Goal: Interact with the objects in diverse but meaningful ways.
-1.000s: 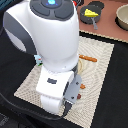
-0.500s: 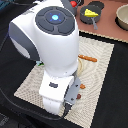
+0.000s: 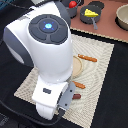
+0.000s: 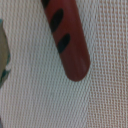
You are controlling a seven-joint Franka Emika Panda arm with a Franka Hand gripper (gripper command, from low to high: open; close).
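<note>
Sausage (image 4: 67, 42) on woven mat (image 3: 97, 67) | arm (image 3: 47, 55) blocks plate (image 3: 78, 67)

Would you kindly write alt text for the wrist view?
A reddish-brown toy sausage with dark grill marks lies on a woven beige placemat, its rounded end filling the close-up. A blurred pale object sits at the frame's edge.
</note>
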